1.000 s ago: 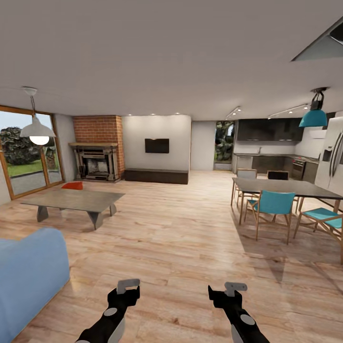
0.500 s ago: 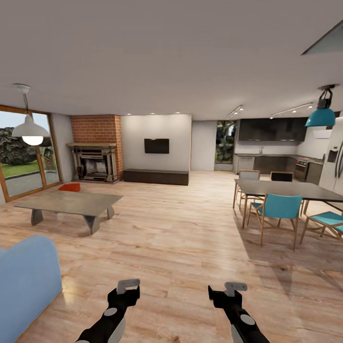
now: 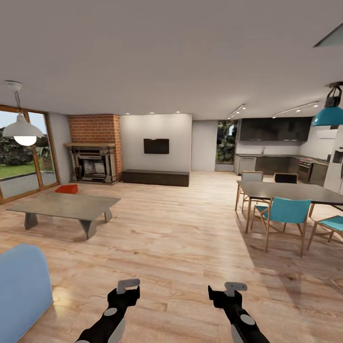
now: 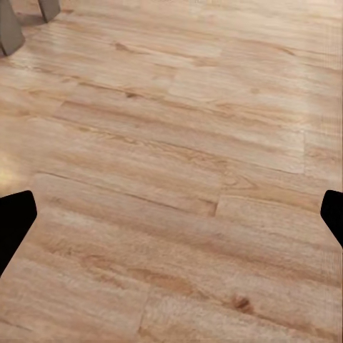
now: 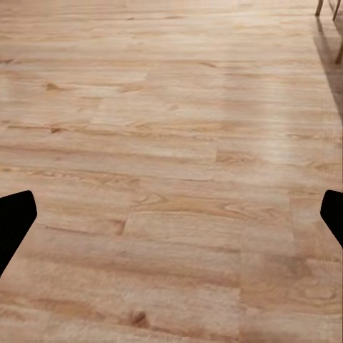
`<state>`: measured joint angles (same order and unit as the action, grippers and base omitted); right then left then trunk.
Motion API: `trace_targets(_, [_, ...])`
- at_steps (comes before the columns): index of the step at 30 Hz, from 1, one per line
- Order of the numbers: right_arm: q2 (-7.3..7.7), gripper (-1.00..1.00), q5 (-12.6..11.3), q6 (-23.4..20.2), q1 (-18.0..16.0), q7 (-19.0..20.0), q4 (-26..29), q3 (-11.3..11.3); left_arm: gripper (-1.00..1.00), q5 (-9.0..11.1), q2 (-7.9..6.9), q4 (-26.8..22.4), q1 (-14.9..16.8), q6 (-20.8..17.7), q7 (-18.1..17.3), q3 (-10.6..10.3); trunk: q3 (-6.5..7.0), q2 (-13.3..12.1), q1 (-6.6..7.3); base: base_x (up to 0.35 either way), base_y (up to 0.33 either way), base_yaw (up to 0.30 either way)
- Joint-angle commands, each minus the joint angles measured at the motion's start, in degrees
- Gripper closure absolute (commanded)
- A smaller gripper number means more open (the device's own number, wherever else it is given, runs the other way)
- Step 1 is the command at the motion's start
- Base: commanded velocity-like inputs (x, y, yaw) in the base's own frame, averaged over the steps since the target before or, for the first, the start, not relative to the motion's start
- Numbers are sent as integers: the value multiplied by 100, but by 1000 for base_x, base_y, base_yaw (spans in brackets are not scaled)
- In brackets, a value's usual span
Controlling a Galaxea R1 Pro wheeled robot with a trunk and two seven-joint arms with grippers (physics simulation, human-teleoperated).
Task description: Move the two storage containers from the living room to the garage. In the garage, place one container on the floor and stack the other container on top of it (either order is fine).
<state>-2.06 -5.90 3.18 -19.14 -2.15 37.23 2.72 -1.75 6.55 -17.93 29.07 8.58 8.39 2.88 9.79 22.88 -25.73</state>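
I am in the living room with its light wood plank floor (image 3: 181,238). One orange-red storage container (image 3: 66,189) sits on that floor far off at the left, behind a low grey coffee table (image 3: 66,206) and in front of the brick fireplace (image 3: 94,152). My left gripper (image 3: 127,287) and right gripper (image 3: 235,287) hang low in front of me, far from the container. In the left wrist view the left gripper (image 4: 171,221) is open over bare planks. In the right wrist view the right gripper (image 5: 171,221) is open too, holding nothing.
A blue sofa (image 3: 21,286) stands close at the near left. A dining table (image 3: 295,190) with teal chairs (image 3: 285,212) fills the right side, with a kitchen behind it. Glass doors (image 3: 24,157) line the left wall. A wide stretch of plank floor runs ahead.
The whole view has advanced into the room: the sofa and coffee table have slid left, and the dining set has slid right. Both arms hold the same pose.
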Motion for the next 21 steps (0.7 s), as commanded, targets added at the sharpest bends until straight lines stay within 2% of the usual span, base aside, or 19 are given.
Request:
trace_targets(1, [4,-100,-60,25,-2,-23,-5,26,-100,-18,4,7,3,21,5,29,-2,3,-5,331,0,0])
trace_targets(21, [4,-100,-60,25,-2,-23,-5,26,-100,-10,5,4,3,21,5,20,-43,3,-5,331,0,0])
